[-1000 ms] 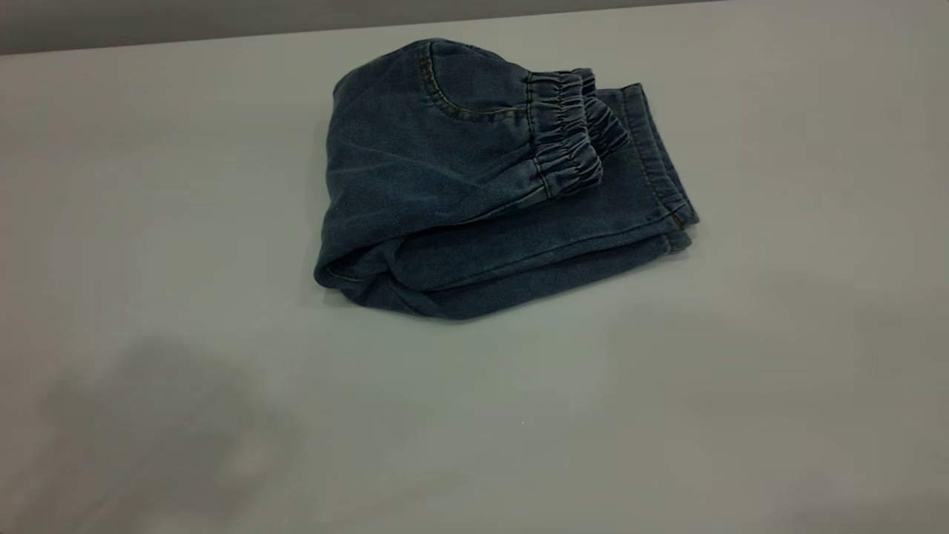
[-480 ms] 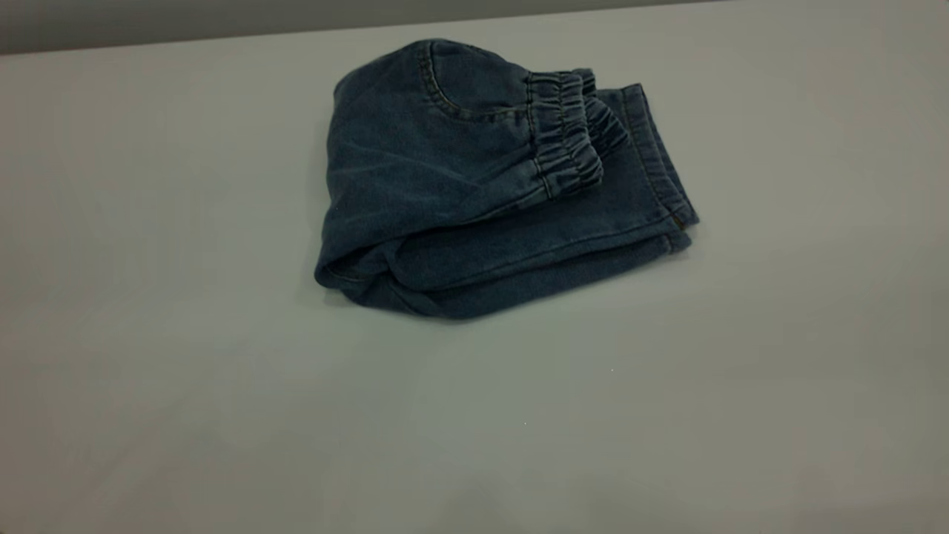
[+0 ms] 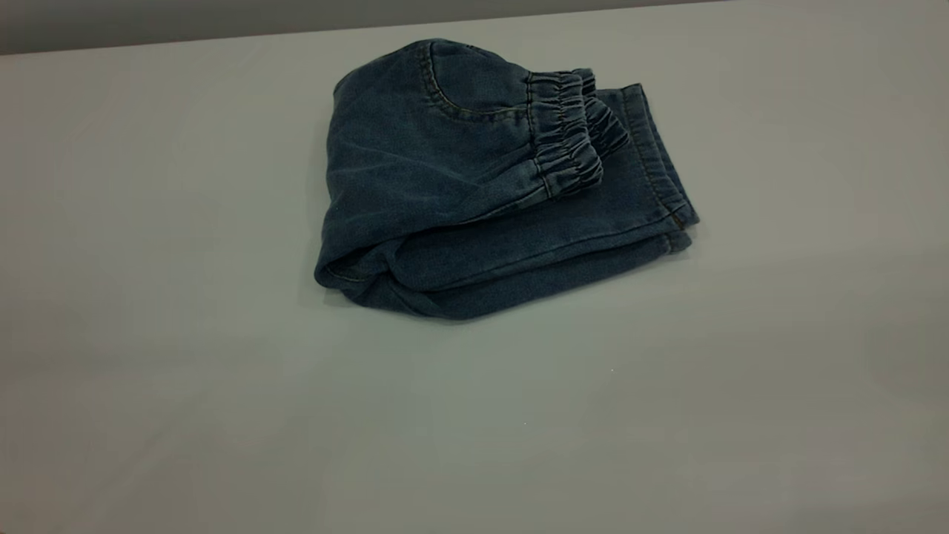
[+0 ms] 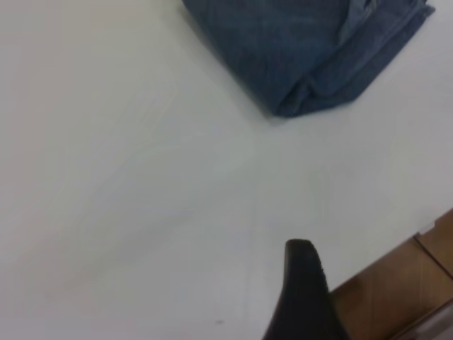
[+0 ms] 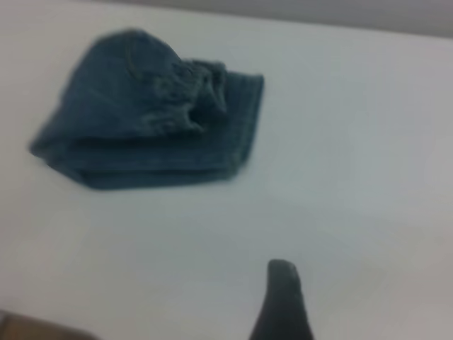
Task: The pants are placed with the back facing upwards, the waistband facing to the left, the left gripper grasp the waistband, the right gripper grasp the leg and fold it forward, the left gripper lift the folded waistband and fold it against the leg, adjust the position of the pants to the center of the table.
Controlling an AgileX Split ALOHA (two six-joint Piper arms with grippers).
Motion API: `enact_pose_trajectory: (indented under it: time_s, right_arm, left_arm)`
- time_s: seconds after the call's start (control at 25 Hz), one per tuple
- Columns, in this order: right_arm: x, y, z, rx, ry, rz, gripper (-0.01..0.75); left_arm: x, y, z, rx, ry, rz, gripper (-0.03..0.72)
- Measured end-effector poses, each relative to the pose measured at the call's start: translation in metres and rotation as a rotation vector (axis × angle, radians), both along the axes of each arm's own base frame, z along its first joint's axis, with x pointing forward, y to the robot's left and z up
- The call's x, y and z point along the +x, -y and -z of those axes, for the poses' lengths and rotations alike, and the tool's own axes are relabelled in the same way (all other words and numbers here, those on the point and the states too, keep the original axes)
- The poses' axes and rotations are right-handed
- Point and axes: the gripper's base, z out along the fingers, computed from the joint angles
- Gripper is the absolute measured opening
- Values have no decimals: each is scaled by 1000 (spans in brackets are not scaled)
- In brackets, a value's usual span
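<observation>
pants (image 3: 489, 193) folded, well apart from left gripper (image 4: 303, 283)

Pants (image 3: 474, 193) blue denim; table (image 3: 148, 297) seemingly pale grey.

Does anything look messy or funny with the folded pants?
A little. The pants are folded, but the elastic waistband sits bunched and crooked on top, and the stack lies slanted, toward the table's far edge. No tears or spills.
</observation>
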Motion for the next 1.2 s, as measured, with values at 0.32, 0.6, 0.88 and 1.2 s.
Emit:
enact_pose_trajectory:
  time_s: [0.32,0.6,0.88,1.2]
  right_arm:
    - [15,3,15,-26,20,28,462]
    - [17,2,19,-23,14,27,462]
    - [17,2,19,-21,13,25,462]
    - [17,2,19,-18,12,24,462]
  left_arm:
    - [-3,-1,32,29,-64,4,456]
    - [-2,4,46,17,-118,21,456]
    - [3,7,47,-7,-75,22,456]
    - [7,11,54,-36,-54,28,456]
